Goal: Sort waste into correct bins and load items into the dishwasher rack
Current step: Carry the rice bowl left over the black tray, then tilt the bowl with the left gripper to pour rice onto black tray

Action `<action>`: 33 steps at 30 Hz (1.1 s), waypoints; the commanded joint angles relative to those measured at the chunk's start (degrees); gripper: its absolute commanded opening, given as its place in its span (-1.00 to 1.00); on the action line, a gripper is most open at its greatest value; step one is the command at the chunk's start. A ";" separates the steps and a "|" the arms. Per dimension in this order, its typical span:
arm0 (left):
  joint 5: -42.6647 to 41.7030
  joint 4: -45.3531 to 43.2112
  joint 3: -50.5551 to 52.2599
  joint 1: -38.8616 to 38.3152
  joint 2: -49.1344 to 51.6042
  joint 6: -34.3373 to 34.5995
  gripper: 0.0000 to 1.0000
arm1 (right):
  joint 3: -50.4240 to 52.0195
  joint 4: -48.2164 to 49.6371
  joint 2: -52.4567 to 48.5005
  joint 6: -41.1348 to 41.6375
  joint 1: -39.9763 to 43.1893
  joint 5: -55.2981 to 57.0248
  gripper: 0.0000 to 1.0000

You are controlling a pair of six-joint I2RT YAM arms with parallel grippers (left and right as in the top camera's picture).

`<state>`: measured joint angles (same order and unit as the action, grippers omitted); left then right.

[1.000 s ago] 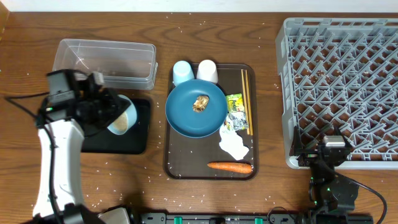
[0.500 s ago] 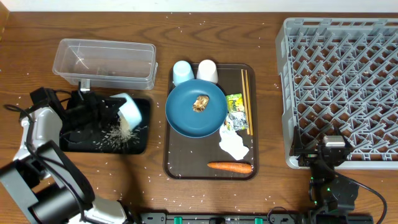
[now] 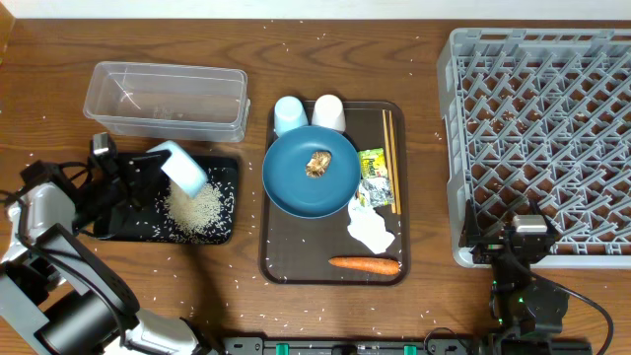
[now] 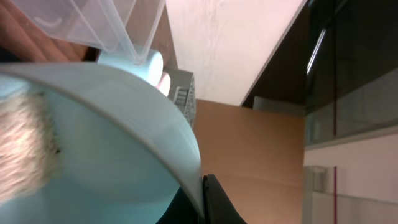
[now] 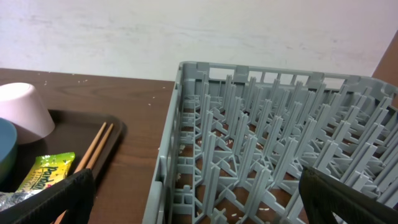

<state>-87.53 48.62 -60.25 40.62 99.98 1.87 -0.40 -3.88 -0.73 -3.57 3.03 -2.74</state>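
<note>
**Bowl point(image 3: 178, 165) tipped, rice point(image 3: 194, 206) dumped in black bin point(image 3: 231, 229)**

Clamped at the rim by left gripper point(image 3: 156, 174), mouth angled down over the black bin's upper half. Half a second back only a thin scatter under the mouth, now a full heap in the bin's right half. A second back, upright and not pouring yet. Blur of grains on the inner wall in the left wrist view, so possibly not quite empty. Reads as rice nearly sorted. Bowl next for the rack point(image 3: 540, 118), probably.

Tight on the far side: just beside the clear bin point(image 3: 168, 69) front wall, so lift before swinging. Stray grains on the table around both bins. Between here and the rack: tray point(image 3: 281, 258) with plate point(image 3: 294, 193), brown lump point(image 3: 317, 164), two cups point(image 3: 289, 115), chopsticks point(image 3: 389, 158), wrapper point(image 3: 372, 163), napkin point(image 3: 370, 229), carrot point(image 3: 365, 264), all untouched. Needs a high pass over those. Bare strip of table between tray and rack. Right gripper point(image 3: 524, 235) parked at the rack's near edge, fingers apart, holding nothing.
</note>
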 commanded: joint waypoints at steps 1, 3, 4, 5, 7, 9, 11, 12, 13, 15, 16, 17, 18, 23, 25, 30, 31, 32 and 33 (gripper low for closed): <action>-2.60 -0.79 0.13 1.11 0.11 0.85 -0.88 | 0.09 -0.22 0.09 0.09 -0.59 0.37 0.99; -2.62 0.87 0.13 1.27 0.11 2.64 -0.88 | 0.09 -0.22 0.09 0.09 -0.59 0.39 0.98; -2.60 2.03 0.13 1.25 0.11 2.73 -0.88 | 0.09 -0.22 0.09 0.09 -0.59 0.37 0.98; -2.56 1.33 0.13 1.27 0.11 2.71 -0.89 | 0.09 -0.22 0.09 0.09 -0.59 0.37 0.98; -2.62 -2.14 0.13 1.27 0.11 3.28 -0.87 | 0.09 -0.22 0.09 0.09 -0.59 0.39 0.99; -2.60 1.33 0.13 1.25 0.09 4.39 -0.88 | 0.09 -0.22 0.09 0.09 -0.59 0.39 0.99; -2.58 1.22 0.13 1.20 0.09 2.93 -0.88 | 0.09 -0.22 0.09 0.09 -0.59 0.39 0.99; -2.56 -0.55 0.13 1.20 0.11 2.47 -0.88 | 0.09 -0.22 0.09 0.09 -0.59 0.39 0.98; -2.62 -0.37 0.13 1.20 0.11 2.54 -0.88 | 0.09 -0.22 0.09 0.09 -0.59 0.39 0.99; -2.60 2.62 0.13 1.09 0.09 2.40 -0.88 | 0.09 -0.22 0.09 0.09 -0.59 0.37 0.99; -2.58 1.77 0.13 1.09 0.09 1.77 -0.88 | 0.09 -0.22 0.09 0.09 -0.59 0.37 0.98; -2.58 -0.07 0.13 1.09 0.09 1.38 -0.88 | 0.09 -0.22 0.09 0.09 -0.59 0.39 0.98; -2.47 -1.05 0.13 1.09 0.09 1.44 -0.88 | 0.09 -0.22 0.09 0.09 -0.59 0.39 0.99; -1.92 1.01 0.13 1.09 0.09 -1.38 -0.88 | 0.09 -0.22 0.09 0.09 -0.59 0.39 0.99; -1.95 3.65 0.13 1.09 0.09 -1.79 -0.88 | 0.09 -0.22 0.09 0.09 -0.59 0.39 0.98; -2.62 8.02 0.13 1.09 0.07 -6.93 -0.88 | 0.09 -0.22 0.09 0.09 -0.59 0.37 0.99; -2.60 9.03 0.13 1.09 -0.04 -8.52 -0.88 | 0.09 -0.22 0.09 0.09 -0.59 0.39 0.98; -2.54 7.13 0.04 1.18 -0.13 -11.98 -0.88 | 0.09 -0.22 0.09 0.09 -0.59 0.39 0.99; -0.42 1.33 0.02 1.49 -0.09 -13.88 -0.88 | 0.09 -0.22 0.09 0.09 -0.59 0.39 0.99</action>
<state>-88.60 55.46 -60.01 41.58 99.98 -3.60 -0.40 -3.88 -0.73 -3.57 3.03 -2.74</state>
